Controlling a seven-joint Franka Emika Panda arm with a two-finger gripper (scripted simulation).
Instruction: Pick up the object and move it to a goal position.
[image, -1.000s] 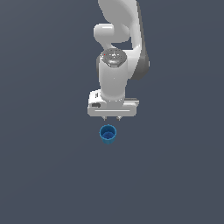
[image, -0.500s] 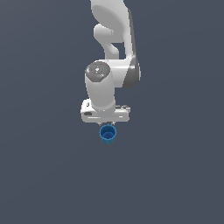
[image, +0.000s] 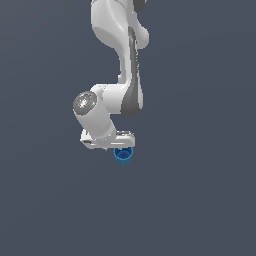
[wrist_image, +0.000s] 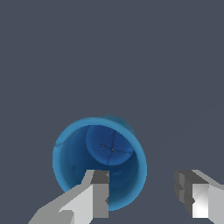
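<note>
Cup was the task item, but going by size first: plain dark grey floor filled the whole background in both views, no markings on it. White Panda arm came down from the upper part of the exterior view, bent at a grey-sided elbow joint, then a round wrist cap facing the camera, then the flat white hand block. Pincer hung at the bottom of that block, pointing down; in the exterior view its fingertips just peeked out below the hand. Wrist view showed the pincer released, jaws spread wide apart with a clear gap of floor between them. One finger sat over the near rim of the cup, overlapping its opening; the other finger stood well clear to the cup's outer side, not touching it. Small bright blue cup sat upright just beneath the pincer, at the exterior view's right end of the hand block. From the wrist camera the cup showed its round open mouth and darker blue inside bottom, off-centre from the pincer's midline, so only partly between the jaws. Could not tell whether the overlapping finger actually touched the rim.
</note>
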